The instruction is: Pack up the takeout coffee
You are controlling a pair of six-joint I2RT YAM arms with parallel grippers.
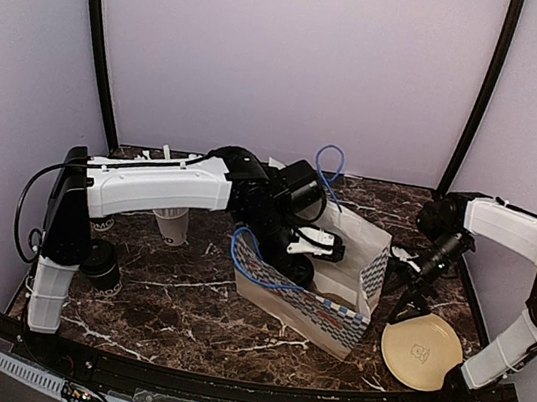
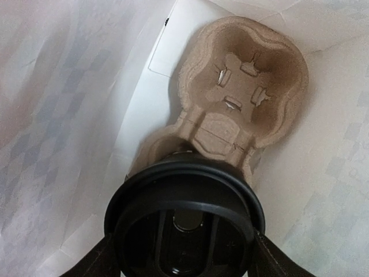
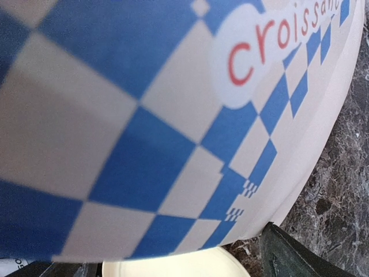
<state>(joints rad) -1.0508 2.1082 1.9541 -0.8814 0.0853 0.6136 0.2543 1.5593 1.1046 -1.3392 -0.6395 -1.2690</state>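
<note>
Your left claw (image 2: 185, 261) is down inside the paper bag (image 1: 348, 314), clenched on a coffee cup (image 2: 184, 213). Its fingers (image 2: 95, 261) press on opposite sides of the round black lid. The hold sits high at the rim, most likely so the cup hangs upright and its base can go straight down. The cup is at the left end of the bag's floor, over the left socket of the pulp carrier (image 2: 248, 81). The lid hides that socket, so you cannot tell whether the base is seated or just above it. The carrier's right socket, toward the bag's right end, is bare, with its four tabs showing. That leaves room for another cup, so the packing looks about half done.

Your right claw (image 1: 402, 267) is released, jaws wide, hard against the bag's right outer wall. The blue-checked paper fills its wrist view. It is probably there to brace the bag so the mouth stays spread and the bag does not slide on the desk (image 1: 183, 300). Just right of the bag and nearer you lies a yellow plate (image 1: 421, 350).

Well left of the bag, a second dark cup (image 1: 103, 262) seems to stand by the left arm's base. A white cup (image 1: 172, 225) stands between it and the bag. Before you let go, judge whether the cup has dropped into its socket, since a tilted cup could tip when released.
</note>
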